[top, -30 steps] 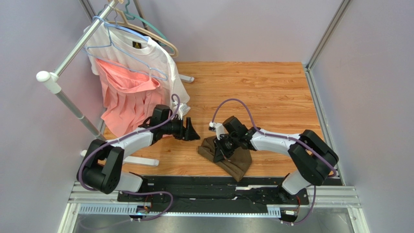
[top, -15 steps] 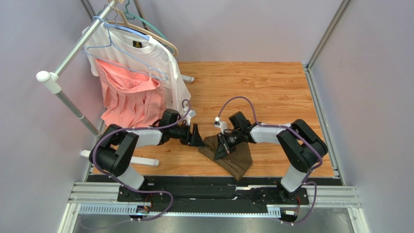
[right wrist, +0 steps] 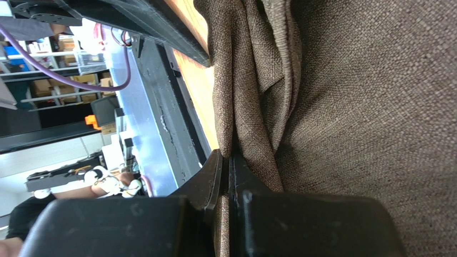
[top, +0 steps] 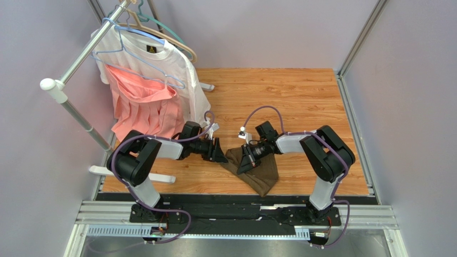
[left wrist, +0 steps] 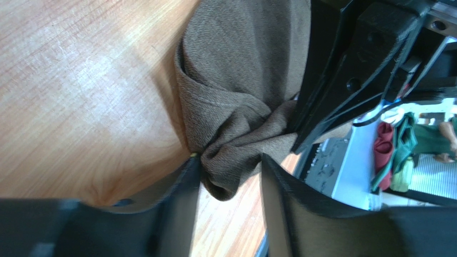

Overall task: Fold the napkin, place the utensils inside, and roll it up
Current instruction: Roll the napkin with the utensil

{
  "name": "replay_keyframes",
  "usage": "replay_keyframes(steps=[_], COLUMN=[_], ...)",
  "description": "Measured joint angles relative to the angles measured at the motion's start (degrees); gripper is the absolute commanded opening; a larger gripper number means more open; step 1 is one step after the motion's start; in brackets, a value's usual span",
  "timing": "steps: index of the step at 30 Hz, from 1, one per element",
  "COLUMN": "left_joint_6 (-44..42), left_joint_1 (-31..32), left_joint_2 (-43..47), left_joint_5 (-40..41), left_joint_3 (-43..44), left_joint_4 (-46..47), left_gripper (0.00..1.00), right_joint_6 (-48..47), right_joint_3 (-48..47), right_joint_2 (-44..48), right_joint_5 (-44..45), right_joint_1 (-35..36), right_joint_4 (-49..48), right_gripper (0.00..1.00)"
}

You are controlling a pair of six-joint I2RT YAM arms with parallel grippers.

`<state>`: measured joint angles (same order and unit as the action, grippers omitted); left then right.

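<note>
This is looking like a robotics lab test cell: the left arm [top: 155, 150] and right arm [top: 322, 155] are sitting bolted to a black rail [top: 236, 211] on aluminium framing [top: 236, 229], plain pale lavender partition walls [top: 407, 107] are enclosing a wood-grain tabletop [top: 300, 96], and storage shelves [right wrist: 48, 91] with boxes are showing beyond its edge.

My claw [right wrist: 227, 163] is pinched tight on a fold of the napkin [right wrist: 348, 107], whose brown weave fills most of the view. Left of it run a strip of wooden table [right wrist: 203, 93] and a black rail [right wrist: 179, 139].
</note>
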<state>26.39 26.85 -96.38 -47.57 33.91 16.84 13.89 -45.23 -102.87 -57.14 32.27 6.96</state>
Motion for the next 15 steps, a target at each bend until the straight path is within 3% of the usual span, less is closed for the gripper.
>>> replay_keyframes(steps=[3, 4, 6, 11, 15], left_joint_6=[0.3, 0.6, 1.1, 2.3, 2.3], left_joint_1=[0.3, 0.4, 0.4, 0.4, 0.4], left_joint_2=[-1.1, -1.4, -1.8, -2.5, -2.5], left_joint_5=[0.3, 0.3, 0.0, -0.1, 0.4], left_joint_3=[0.0, 0.0, 0.0, 0.0, 1.1], left_joint_4=[1.2, 1.5, 2.3, 3.4, 1.0], left_gripper=[0.26, 0.13, 0.01, 0.00, 0.00], right_joint_6=[0.0, 0.0, 0.0, 0.3, 0.6], right_joint_3=[-0.2, -0.2, -0.2, -0.2, -0.4], right_joint_2=[-0.9, -1.1, -1.6, -2.1, -2.1], right_joint_5=[-0.9, -1.0, -1.3, -2.1, -1.6], right_joint_1=[-0.3, -0.3, -0.6, -1.0, -1.3], right_joint_4=[-0.3, -0.3, -0.2, 0.2, 0.5], right_gripper=[0.00, 0.00, 0.00, 0.03, 0.28])
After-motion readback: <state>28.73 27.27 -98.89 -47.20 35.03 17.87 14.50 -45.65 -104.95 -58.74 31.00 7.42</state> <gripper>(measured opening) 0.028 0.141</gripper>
